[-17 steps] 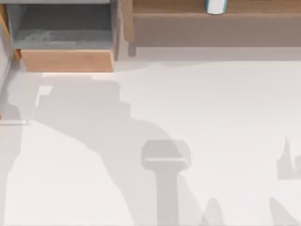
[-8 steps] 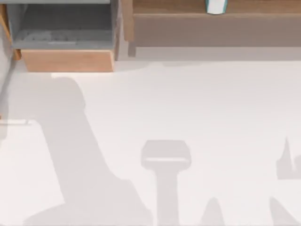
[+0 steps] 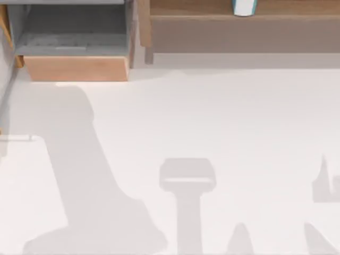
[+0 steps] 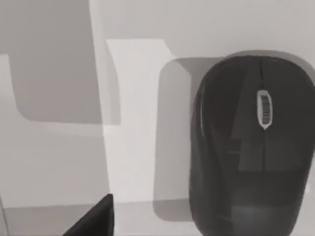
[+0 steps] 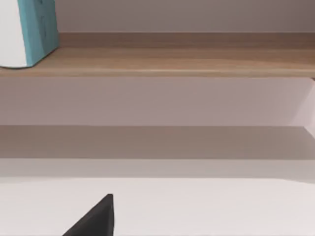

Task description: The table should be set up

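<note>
The table (image 3: 223, 117) is the broad white surface that takes up most of the top view, from just under the furniture along the upper edge down to the lower edge. Grey shadows lie across it: a wide one at lower left, a T-shaped one at lower centre, and smaller pointed ones at lower right.

In the upper left of the top view stands one box (image 3: 77, 68) with a wooden front and a grey inside. One long wooden shelf (image 3: 239, 13) runs along the upper edge from the centre to the right, and on it, cut off by the upper edge, stands one white and teal container (image 3: 244, 7).

The left wrist view adds one black mouse (image 4: 253, 147) lying on the white table at the right of that frame, scroll wheel towards the upper edge. A dark wedge, part of the left gripper (image 4: 96, 219), pokes in at the lower left of that frame; whether it is released or clenched I cannot tell.

The right wrist view looks level across the table at the shelf, with the container at the upper left of the frame, standing on the shelf board. The same kind of dark wedge, part of the right gripper (image 5: 96, 219), sits at the lower left; its state I cannot tell either.
</note>
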{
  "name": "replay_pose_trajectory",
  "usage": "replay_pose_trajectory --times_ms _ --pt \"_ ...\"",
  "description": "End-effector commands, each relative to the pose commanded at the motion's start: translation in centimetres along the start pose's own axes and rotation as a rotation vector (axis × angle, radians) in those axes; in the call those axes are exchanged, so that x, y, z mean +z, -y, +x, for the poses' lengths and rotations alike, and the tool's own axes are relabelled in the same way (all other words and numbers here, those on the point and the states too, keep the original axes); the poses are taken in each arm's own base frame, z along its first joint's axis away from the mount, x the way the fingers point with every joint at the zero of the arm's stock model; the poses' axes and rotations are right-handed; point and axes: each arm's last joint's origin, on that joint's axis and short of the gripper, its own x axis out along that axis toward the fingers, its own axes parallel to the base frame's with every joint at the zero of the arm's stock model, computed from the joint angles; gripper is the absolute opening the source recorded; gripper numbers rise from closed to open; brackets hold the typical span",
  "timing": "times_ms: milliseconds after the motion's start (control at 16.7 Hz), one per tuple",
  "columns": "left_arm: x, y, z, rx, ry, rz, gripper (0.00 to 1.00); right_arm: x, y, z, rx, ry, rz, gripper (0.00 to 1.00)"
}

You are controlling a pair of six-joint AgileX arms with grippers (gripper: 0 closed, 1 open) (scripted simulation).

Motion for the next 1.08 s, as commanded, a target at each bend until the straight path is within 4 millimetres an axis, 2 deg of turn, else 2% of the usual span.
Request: replay_pose_trajectory --times_ms 120,420,600,780,900,1080 --pt "-0.3 0.0 -0.9 0.001 -0.003 -0.004 1.0 0.0 0.0 0.0 0.0 0.0 0.0 1.0" --pt "-1.2 1.6 -5.3 0.006 0.004 -0.004 1.0 0.0 0.0 0.0 0.0 0.0 0.0 1.0" --pt "-1.5 1.9 -6.0 0.001 0.004 0.001 1.0 0.0 0.0 0.0 0.0 0.0 0.0 1.0" --pt "-1.5 0.8 -4.2 -0.001 0.0 0.003 1.0 0.0 0.0 0.0 0.0 0.0 0.0 1.0" --pt "-1.2 0.0 -1.8 -0.005 -0.005 0.004 1.0 0.0 0.0 0.0 0.0 0.0 0.0 1.0" --pt "-0.3 -0.1 1.9 -0.005 -0.005 0.003 1.0 0.0 0.0 0.0 0.0 0.0 0.0 1.0"
